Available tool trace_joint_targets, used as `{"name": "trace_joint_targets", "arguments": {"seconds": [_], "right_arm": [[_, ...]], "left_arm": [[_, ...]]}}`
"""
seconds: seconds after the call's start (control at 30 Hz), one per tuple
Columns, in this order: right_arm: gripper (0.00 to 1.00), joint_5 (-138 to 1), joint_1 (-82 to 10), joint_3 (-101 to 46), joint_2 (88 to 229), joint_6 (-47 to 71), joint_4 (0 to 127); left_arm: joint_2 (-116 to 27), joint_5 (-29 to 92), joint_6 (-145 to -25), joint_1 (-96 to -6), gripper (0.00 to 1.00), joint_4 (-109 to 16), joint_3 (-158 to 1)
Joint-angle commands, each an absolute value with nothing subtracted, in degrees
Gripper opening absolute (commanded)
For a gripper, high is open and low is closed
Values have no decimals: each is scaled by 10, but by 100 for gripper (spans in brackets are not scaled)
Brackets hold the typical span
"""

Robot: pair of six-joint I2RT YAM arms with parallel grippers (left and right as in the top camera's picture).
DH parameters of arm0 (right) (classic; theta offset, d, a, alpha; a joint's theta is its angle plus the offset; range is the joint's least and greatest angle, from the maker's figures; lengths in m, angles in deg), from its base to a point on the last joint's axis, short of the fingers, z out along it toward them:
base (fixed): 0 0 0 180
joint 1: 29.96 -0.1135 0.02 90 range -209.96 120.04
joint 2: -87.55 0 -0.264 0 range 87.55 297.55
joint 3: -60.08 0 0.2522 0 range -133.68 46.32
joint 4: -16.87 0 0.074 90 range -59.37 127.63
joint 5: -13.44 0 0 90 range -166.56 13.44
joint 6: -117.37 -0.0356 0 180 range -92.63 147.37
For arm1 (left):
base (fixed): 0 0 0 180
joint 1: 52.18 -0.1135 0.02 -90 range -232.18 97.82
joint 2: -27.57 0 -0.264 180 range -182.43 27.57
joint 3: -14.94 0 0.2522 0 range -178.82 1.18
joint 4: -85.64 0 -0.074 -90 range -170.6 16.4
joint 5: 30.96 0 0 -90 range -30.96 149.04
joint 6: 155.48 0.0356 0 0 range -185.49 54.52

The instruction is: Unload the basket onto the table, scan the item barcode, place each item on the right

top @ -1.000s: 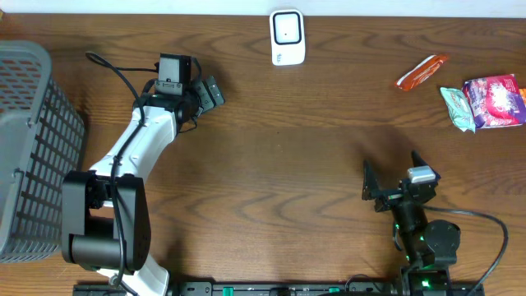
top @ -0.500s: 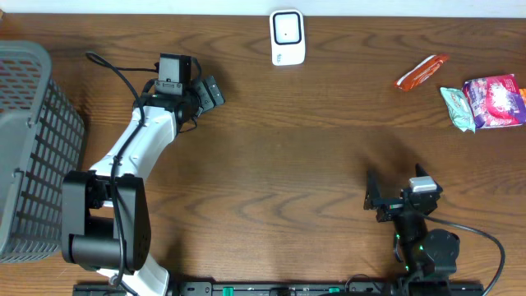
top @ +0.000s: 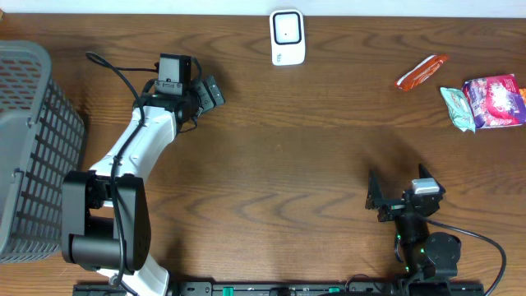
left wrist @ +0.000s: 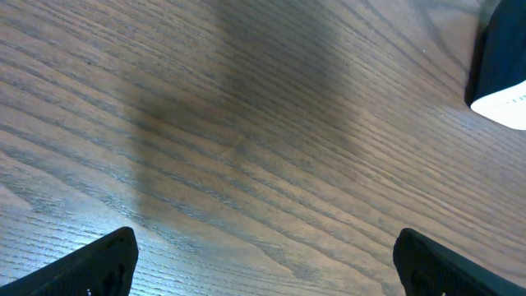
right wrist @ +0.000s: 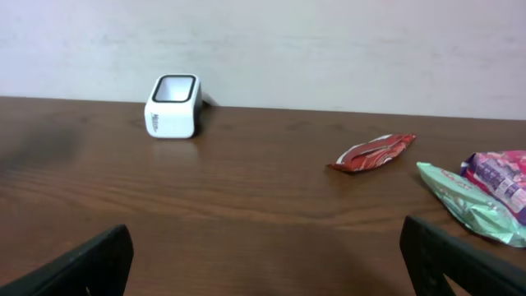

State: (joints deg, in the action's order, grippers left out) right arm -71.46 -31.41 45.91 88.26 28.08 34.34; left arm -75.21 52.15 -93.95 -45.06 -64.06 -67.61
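Note:
The white barcode scanner (top: 288, 37) stands at the table's far edge, with its window facing up; the right wrist view has this scanner (right wrist: 173, 107) far off to the left. Three snack items lie at the far right: a red packet (top: 422, 71), a green packet (top: 457, 108) and a pink-purple packet (top: 493, 100). No barcode shows on any of them. My left gripper (top: 209, 92) is open over bare wood left of the scanner, holding nothing. My right gripper (top: 399, 185) is open near the front edge, far from the packets, with nothing between its fingers.
A grey mesh basket (top: 33, 148) fills the left edge of the table. In the left wrist view a dark-and-white corner of the scanner (left wrist: 501, 74) sits at the upper right. A pale wall runs behind the table's far edge.
My right arm has drawn back a little toward the front edge and to the right. The left arm and all the items have stayed put.

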Motion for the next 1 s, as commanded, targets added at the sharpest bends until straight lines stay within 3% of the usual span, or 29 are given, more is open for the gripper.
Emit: {"name": "trace_joint_targets", "arguments": {"seconds": [0.0, 0.97], "right_arm": [[99, -722, -310, 460, 878, 302, 348], [99, -722, -311, 460, 878, 257, 347]], "left_arm": [[-754, 531, -936, -453, 99, -639, -673], [-754, 531, -936, -453, 99, -639, -673]]}}
